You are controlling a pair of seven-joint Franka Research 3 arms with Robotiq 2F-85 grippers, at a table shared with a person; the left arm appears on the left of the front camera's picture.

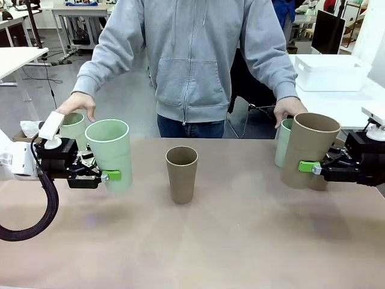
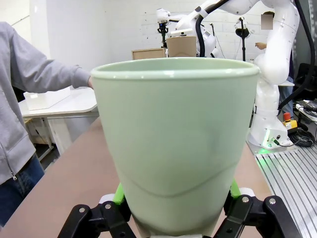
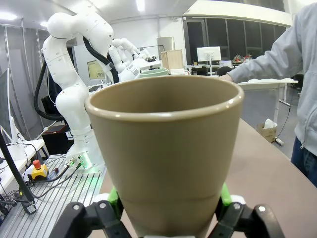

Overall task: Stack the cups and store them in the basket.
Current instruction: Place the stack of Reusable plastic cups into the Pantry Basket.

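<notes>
Brown tabletop (image 1: 240, 241) carries a centre cup (image 1: 181, 173) standing alone between your arms. Your left gripper (image 1: 114, 175) is clamped low on a mint cup (image 1: 110, 150) and your right gripper (image 1: 305, 167) low on a taupe cup (image 1: 310, 144), both upright. Smooth tapered walls pinched that low could slip or tip. The person's hands (image 1: 78, 105) rest on cups just behind yours, so a backward swing may strike them. Lower off-axis and you'll likely topple the centre cup. The basket (image 1: 329, 72) sits well apart, beyond your right arm.
</notes>
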